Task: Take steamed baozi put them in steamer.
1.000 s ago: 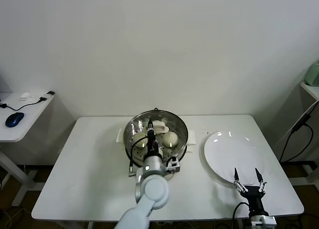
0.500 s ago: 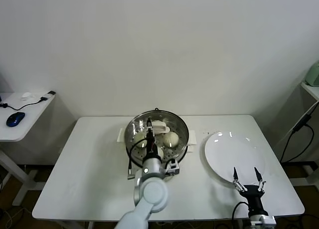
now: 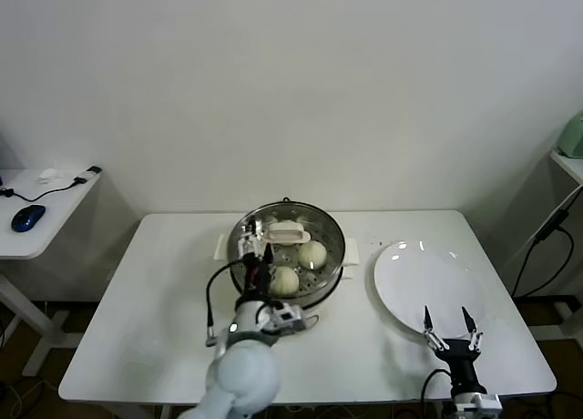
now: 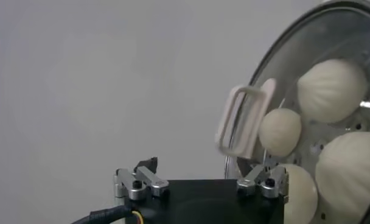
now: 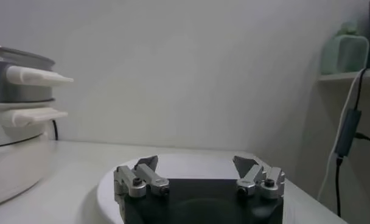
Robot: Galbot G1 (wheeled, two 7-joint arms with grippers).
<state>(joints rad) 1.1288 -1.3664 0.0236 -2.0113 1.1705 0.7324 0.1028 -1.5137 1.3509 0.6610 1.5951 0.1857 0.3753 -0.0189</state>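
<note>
The steamer (image 3: 333, 235) stands at the middle of the white table, its steel basket holding several cream-white baozi. Three of them show in the head view, one at the right (image 3: 312, 253), one at the near side (image 3: 285, 280) and one partly behind the lid handle. My left gripper (image 3: 257, 255) hangs open over the basket's near-left rim with nothing between its fingers. In the left wrist view the open left gripper (image 4: 200, 171) sits beside the steamer rim (image 4: 281, 56), with baozi (image 4: 331, 90) lying inside. My right gripper (image 3: 447, 325) rests open over the near edge of the white plate (image 3: 414, 271), empty.
A white plate (image 5: 173, 163) lies under the right gripper (image 5: 200, 163), with the steamer's side handle (image 5: 36, 76) off to one side. A side table with a blue mouse (image 3: 27, 217) stands at far left. A shelf with a green object (image 3: 572, 135) and hanging cables is at far right.
My left gripper has opened and drawn back toward the basket's near-left rim. A baozi now shows more clearly at the near side of the basket. The right arm has stayed put.
</note>
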